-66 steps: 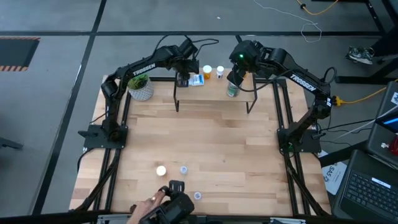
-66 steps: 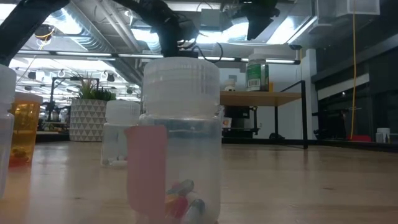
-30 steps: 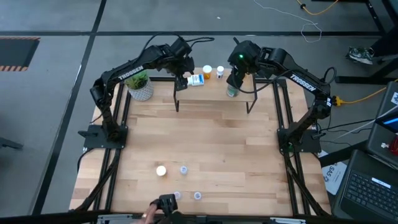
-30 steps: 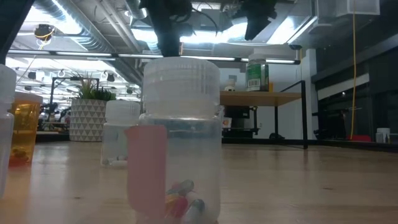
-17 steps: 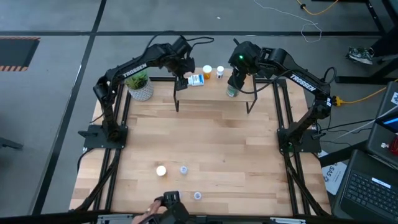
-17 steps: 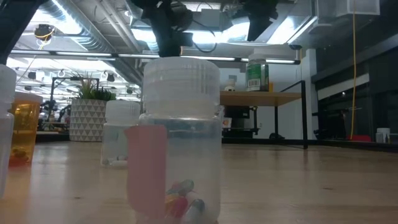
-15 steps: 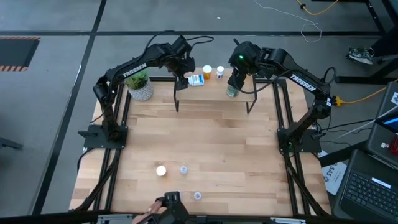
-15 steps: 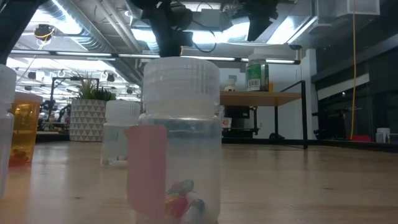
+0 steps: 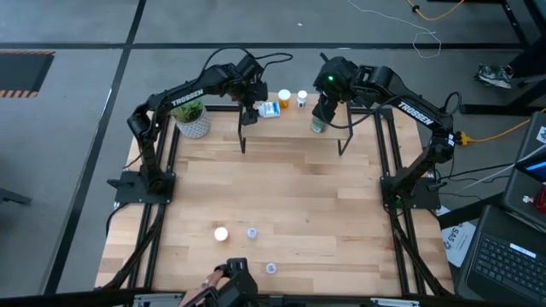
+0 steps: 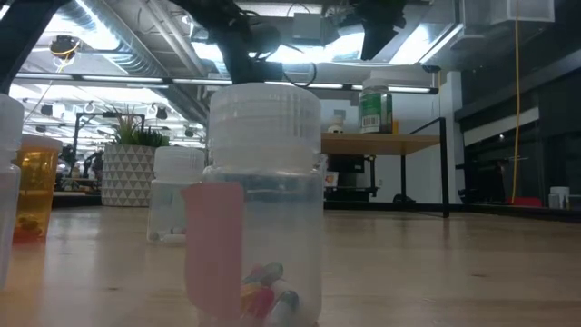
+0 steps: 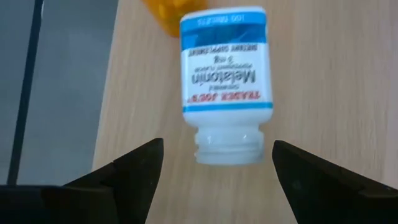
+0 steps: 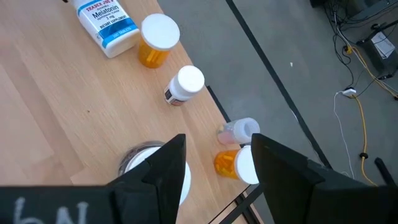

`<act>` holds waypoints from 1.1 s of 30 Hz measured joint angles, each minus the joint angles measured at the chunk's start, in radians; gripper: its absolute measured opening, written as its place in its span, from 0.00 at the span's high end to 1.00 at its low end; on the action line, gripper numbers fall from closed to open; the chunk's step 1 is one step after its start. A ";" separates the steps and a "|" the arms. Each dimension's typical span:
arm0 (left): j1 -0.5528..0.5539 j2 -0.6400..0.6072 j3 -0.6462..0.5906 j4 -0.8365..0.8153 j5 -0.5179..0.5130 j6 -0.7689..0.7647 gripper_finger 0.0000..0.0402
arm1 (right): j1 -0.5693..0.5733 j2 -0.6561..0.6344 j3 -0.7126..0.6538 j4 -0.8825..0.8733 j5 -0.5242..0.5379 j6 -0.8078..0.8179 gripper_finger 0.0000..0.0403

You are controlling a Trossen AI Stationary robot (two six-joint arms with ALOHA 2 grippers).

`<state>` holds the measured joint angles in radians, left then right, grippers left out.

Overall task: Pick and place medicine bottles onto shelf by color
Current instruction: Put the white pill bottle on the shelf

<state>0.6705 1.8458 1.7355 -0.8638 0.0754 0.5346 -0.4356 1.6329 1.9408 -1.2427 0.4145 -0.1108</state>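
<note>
The shelf (image 10: pixel 381 143) stands at the table's far edge. On its top a white medicine bottle with a blue label (image 11: pixel 227 74) lies on its side, next to an upright orange bottle (image 12: pixel 155 40) and a small white bottle (image 12: pixel 183 84). My left gripper (image 11: pixel 217 149) hangs open above the lying bottle, one finger on each side of its cap end and apart from it. The larger greenish bottle (image 10: pixel 375 104) stands upright on the shelf's right part. My right gripper (image 9: pixel 322 109) hovers open just above it, and the bottle's white cap (image 12: pixel 134 163) shows under one finger.
A plant in a white pot (image 9: pixel 193 119) stands at the far left. Small bottles (image 9: pixel 221 233) (image 9: pixel 252 232) (image 9: pixel 270 268) stand near the table's front edge. A person's hand with a dark thing (image 9: pixel 229 286) is at that edge. Two more bottles (image 12: pixel 231 149) show beyond the shelf's rim.
My left arm has shifted a little above the shelf's left end and its wrist has tipped slightly; the gripper has opened wider over the lying white bottle. The person's hand at the near edge has moved a little.
</note>
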 joint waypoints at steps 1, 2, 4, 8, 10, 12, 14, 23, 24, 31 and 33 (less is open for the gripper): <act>0.004 0.000 0.000 -0.007 0.010 0.000 0.26 | 0.000 0.000 0.000 0.000 0.000 0.000 0.54; 0.007 0.000 0.000 -0.015 0.020 -0.001 0.26 | 0.000 0.000 0.000 0.000 0.000 0.000 0.54; 0.013 0.000 -0.013 -0.005 0.022 -0.001 0.26 | 0.000 0.000 0.000 0.001 0.000 0.000 0.54; 0.015 0.000 -0.048 0.026 0.027 -0.006 0.26 | 0.000 0.000 0.000 0.001 0.000 0.000 0.54; 0.016 0.000 -0.060 0.057 0.028 -0.007 0.26 | 0.000 0.000 0.000 0.002 0.000 0.000 0.54; 0.010 0.000 -0.067 0.068 0.028 -0.007 0.26 | 0.000 0.000 0.000 0.001 0.000 0.000 0.54; 0.008 0.000 -0.067 0.077 0.028 -0.008 0.26 | 0.000 0.000 0.000 0.001 0.000 0.000 0.54; 0.007 0.000 -0.067 0.072 0.026 -0.009 0.29 | 0.000 0.000 0.000 0.001 0.000 0.001 0.54; 0.005 0.000 -0.067 0.072 0.026 -0.009 0.30 | 0.000 0.000 0.000 0.001 0.000 0.001 0.54; 0.000 0.000 -0.067 0.072 0.021 -0.030 0.43 | 0.000 0.000 0.000 0.001 0.000 0.001 0.54; 0.001 0.000 -0.067 0.071 0.020 -0.031 0.46 | 0.000 0.000 0.000 0.001 0.000 0.001 0.54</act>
<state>0.6712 1.8458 1.6688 -0.7927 0.0950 0.5034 -0.4357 1.6333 1.9408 -1.2415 0.4145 -0.1101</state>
